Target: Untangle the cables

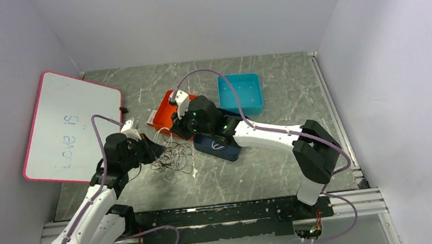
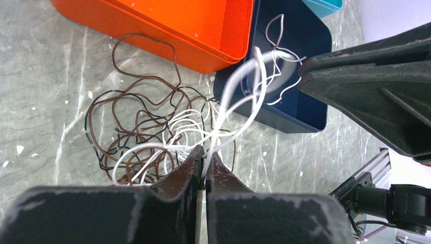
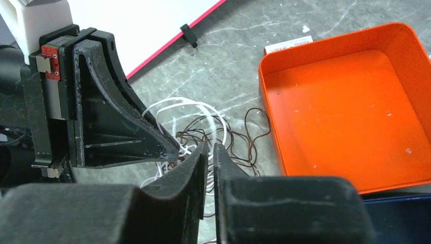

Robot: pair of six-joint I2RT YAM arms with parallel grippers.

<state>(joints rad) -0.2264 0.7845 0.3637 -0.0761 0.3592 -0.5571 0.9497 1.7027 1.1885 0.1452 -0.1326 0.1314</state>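
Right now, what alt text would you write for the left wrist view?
The left gripper, shut, pinches a white cable rising from a tangle of white, brown and black cables on a grey table. Beyond lie an orange tray and a dark blue tray.

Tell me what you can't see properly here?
- Top view: the cables are too thin to tell strands apart.
- Top view: the navy tray is mostly under the right arm.
- Right wrist view: whether the right gripper pinches a strand; its fingers hide that.
- Left wrist view: the white cable vanishes between the fingertips of the left gripper.
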